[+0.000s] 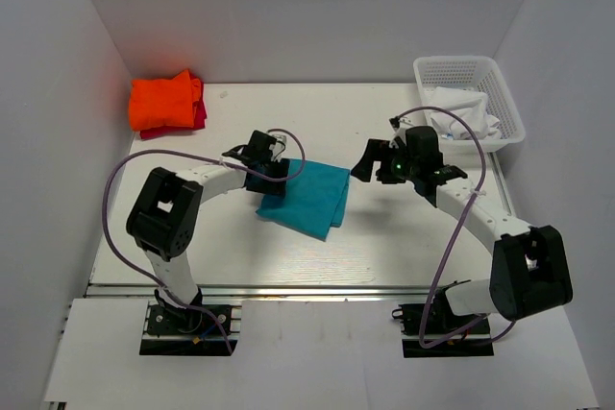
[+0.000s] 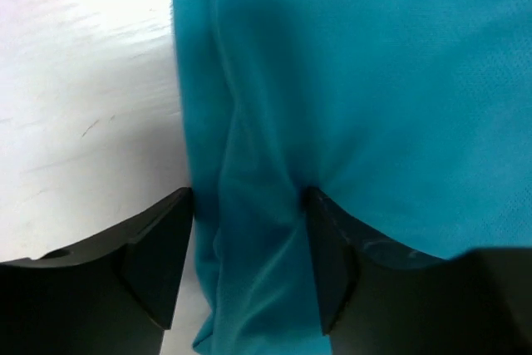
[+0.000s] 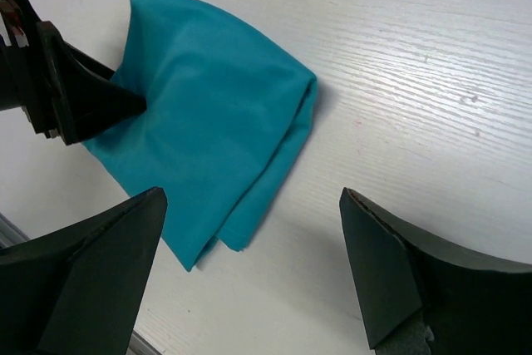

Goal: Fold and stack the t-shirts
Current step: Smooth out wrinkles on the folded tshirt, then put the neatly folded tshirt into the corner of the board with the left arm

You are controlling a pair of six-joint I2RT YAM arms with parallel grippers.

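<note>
Left gripper (image 1: pixel 271 182) is closing on the left edge of the folded teal shirt (image 1: pixel 312 201) at frame centre. The shirt's fold faces right. Right gripper (image 1: pixel 368 162) hangs spread just beyond it, over bare table (image 1: pixel 404 237).

white mesh basket (image 1: pixel 468 71) far right, white cloth (image 1: pixel 461 114) inside, white table (image 1: pixel 404 237)

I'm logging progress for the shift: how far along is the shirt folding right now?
Done: the orange shirt lies folded on the red shirt in the far left corner. In hand: the teal shirt, folded mid-table, its edge between the left gripper's closing fingers; the right gripper hangs open nearby. Left: putting it on the stack. The basket holds white cloth, possibly more shirts.
</note>
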